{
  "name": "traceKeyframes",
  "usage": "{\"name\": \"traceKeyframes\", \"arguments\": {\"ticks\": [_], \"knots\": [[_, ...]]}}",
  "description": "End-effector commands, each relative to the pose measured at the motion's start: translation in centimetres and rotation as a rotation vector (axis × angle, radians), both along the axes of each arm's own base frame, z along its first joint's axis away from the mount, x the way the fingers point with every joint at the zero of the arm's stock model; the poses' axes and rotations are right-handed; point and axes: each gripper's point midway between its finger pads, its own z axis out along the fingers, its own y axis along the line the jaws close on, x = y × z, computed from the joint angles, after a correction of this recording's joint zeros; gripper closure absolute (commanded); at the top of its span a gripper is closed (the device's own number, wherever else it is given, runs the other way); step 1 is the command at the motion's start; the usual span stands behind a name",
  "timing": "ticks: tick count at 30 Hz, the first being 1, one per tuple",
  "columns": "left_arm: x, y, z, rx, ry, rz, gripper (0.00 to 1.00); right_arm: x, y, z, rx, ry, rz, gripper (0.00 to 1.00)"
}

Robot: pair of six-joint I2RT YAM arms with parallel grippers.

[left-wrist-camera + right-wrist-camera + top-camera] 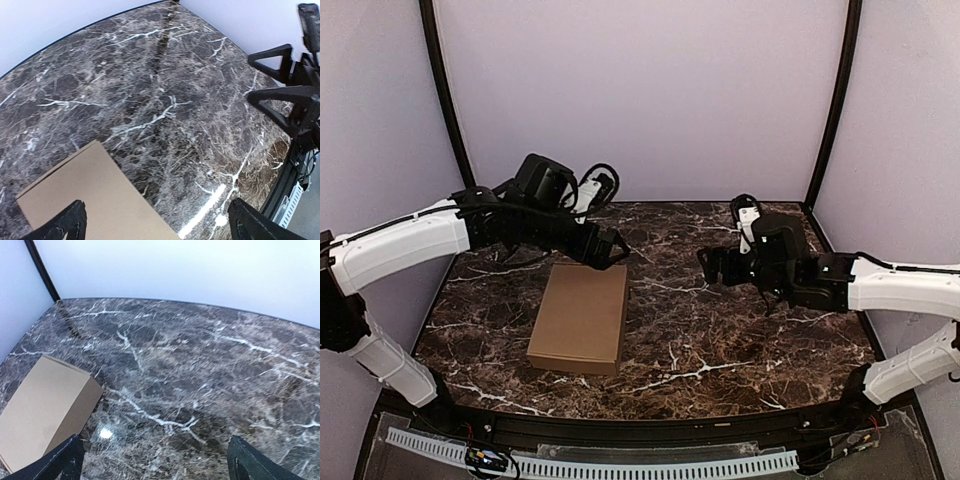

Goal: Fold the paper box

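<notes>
L hand (617, 250): fingers (60, 226) wide apart, nothing btwn them, hovering just past far right corner of the cardboard box (580, 317). Box is closed, lying flat on the desk (740, 350), left of centre. R hand (710, 265) well to the box's right, also spread open, not touching it.

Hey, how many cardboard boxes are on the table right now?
1. The plain brown cardboard box lies flat on the left half of the dark marble table. No other shows in any view.
</notes>
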Motion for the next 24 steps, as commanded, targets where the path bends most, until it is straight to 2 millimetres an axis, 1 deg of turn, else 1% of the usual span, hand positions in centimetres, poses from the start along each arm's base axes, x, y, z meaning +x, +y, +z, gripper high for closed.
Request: {"name": "traceKeyframes", "arguments": {"ticks": [1, 2, 3, 4, 5, 6, 7, 8, 9, 10, 11, 12, 13, 14, 15, 16, 17, 18, 19, 20, 21, 22, 23, 24], "knots": [[2.4, 4.9, 2.3, 0.073, -0.001, 0.151, 0.01, 1.3, -4.9, 2.6, -0.208, -0.075, -0.177, 0.01], [2.9, 5.4, 3.3, 0.063, -0.009, 0.167, 0.01, 1.6, -5.9, 3.1, -0.219, -0.083, -0.205, 0.01], [3.7, 6.7, 3.4, 0.065, 0.004, 0.200, 0.01, 2.0, -7.0, 3.5, -0.207, -0.076, -0.230, 0.01], [4.2, 7.4, 4.1, 0.053, -0.005, 0.220, 0.01, 2.6, -8.5, 3.8, -0.169, -0.052, -0.254, 0.01], [4.9, 8.6, 4.3, 0.033, 0.012, 0.241, 0.01, 3.4, -10.1, 3.9, -0.125, -0.020, -0.276, 0.01], [5.3, 9.4, 4.8, 0.021, 0.008, 0.262, 0.01, 3.9, -11.3, 3.8, -0.083, 0.017, -0.280, 0.01], [6.1, 11.0, 4.6, 0.016, 0.013, 0.304, 0.01, 4.6, -12.9, 3.8, -0.055, 0.047, -0.304, 0.01], [6.3, 11.9, 5.1, 0.004, 0.003, 0.326, 0.01, 5.1, -14.2, 3.8, -0.035, 0.071, -0.321, 0.01], [7.0, 13.5, 4.6, -0.003, 0.011, 0.366, 0.01, 5.5, -15.5, 3.8, -0.032, 0.092, -0.348, 0.01], [7.5, 15.2, 4.9, -0.017, 0.003, 0.408, 0.01, 5.9, -16.9, 3.7, -0.028, 0.117, -0.377, 0.02], [7.5, 15.9, 4.1, -0.020, 0.014, 0.424, 0.01, 6.2, -18.1, 3.5, -0.022, 0.152, -0.402, 0.01], [7.6, 17.2, 4.4, -0.028, 0.000, 0.458, 0.01, 6.4, -19.3, 3.1, 0.005, 0.210, -0.427, 0.01], [7.6, 18.0, 3.5, -0.014, 0.004, 0.483, 0.01, 6.8, -20.4, 3.5, 0.052, 0.255, -0.435, 0.01], [7.6, 19.2, 3.8, -0.007, -0.020, 0.519, 0.01, 6.8, -20.2, 3.3, 0.078, 0.305, -0.394, 0.02], [7.4, 19.8, 3.0, 0.019, -0.021, 0.537, 0.01, 6.7, -19.8, 3.3, 0.080, 0.333, -0.358, 0.01], [7.2, 20.7, 3.5, 0.029, -0.054, 0.565, 0.01, 6.4, -19.6, 3.3, 0.059, 0.347, -0.326, 0.01], [6.6, 21.2, 3.3, 0.040, -0.069, 0.569, 0.01, 6.2, -19.2, 3.7, 0.048, 0.326, -0.287, 0.01], [6.5, 21.7, 3.6, 0.046, -0.096, 0.588, 0.01, 6.0, -19.1, 4.2, 0.046, 0.294, -0.267, 0.01], [5.9, 22.2, 3.6, 0.046, -0.114, 0.596, 0.01, 5.6, -19.0, 5.0, 0.052, 0.246, -0.253, 0.01], [5.7, 22.7, 3.1, 0.057, -0.127, 0.612, 0.01, 5.0, -18.9, 6.5, 0.063, 0.176, -0.234, 0.01], [5.2, 23.1, 4.0, 0.043, -0.161, 0.623, 0.01, 4.5, -18.9, 7.4, 0.066, 0.125, -0.221, 0.01], [5.1, 23.6, 3.7, 0.050, -0.182, 0.639, 0.01, 4.0, -19.1, 8.4, 0.070, 0.069, -0.216, 0.01], [4.5, 23.9, 4.7, 0.030, -0.219, 0.645, 0.01, 3.5, -19.2, 9.0, 0.067, 0.032, -0.211, 0.01], [4.4, 24.1, 4.4, 0.029, -0.240, 0.650, 0.01, 2.9, -19.2, 9.6, 0.062, -0.001, -0.199, 0.01]]}}
